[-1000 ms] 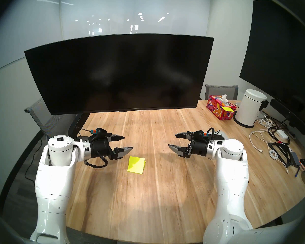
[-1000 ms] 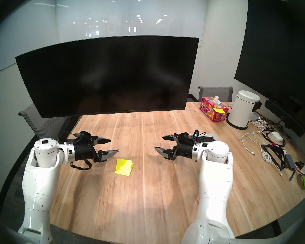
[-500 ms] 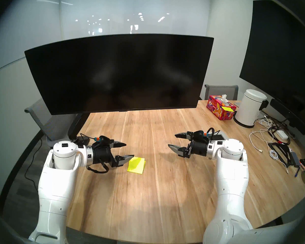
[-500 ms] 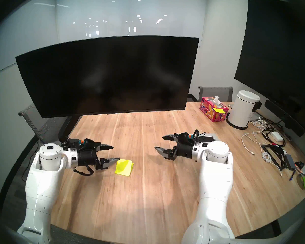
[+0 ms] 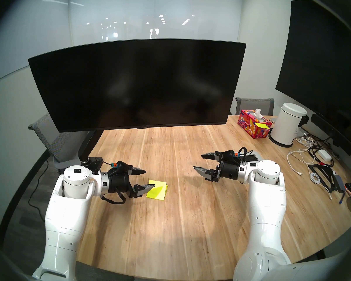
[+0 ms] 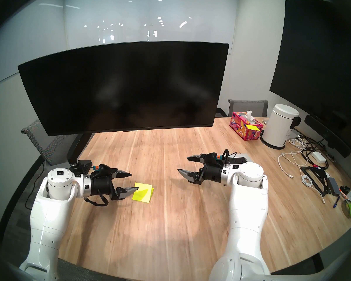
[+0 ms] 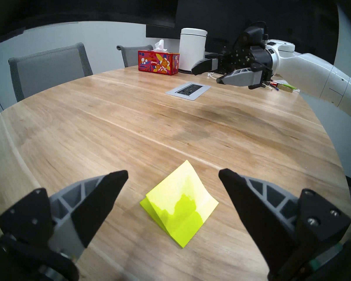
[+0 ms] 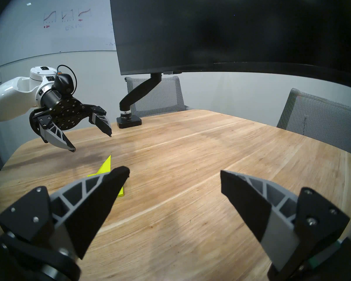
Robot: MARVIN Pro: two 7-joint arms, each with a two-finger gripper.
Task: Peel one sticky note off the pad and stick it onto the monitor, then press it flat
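Note:
The yellow-green pad [image 5: 157,191] [image 6: 143,194] lies on the wooden table, left of centre. Its top sticky note [image 7: 182,179] curls up at one edge, and that raised corner [image 8: 107,163] also shows in the right wrist view. My left gripper [image 5: 150,178] [image 6: 135,181] [image 7: 173,173] hovers open at the pad's left side, its near fingertip over the pad's left edge and nothing held. My right gripper [image 5: 197,162] [image 6: 182,164] [image 8: 174,171] hangs open and empty well to the pad's right. The curved black monitor [image 5: 136,86] [image 8: 231,31] stands behind, bare.
The monitor's arm base [image 5: 92,161] is clamped just behind my left wrist. A power outlet [image 7: 187,91] is set into the table. At the back right are a tissue box [image 5: 253,125], a white bin [image 5: 288,125] and cables [image 5: 304,157]. A big flat display [image 5: 322,61] fills the right wall.
My left arm has moved nearer and down toward the pad, bringing its near fingertip over the pad's left edge. The right arm and the pad have not moved.

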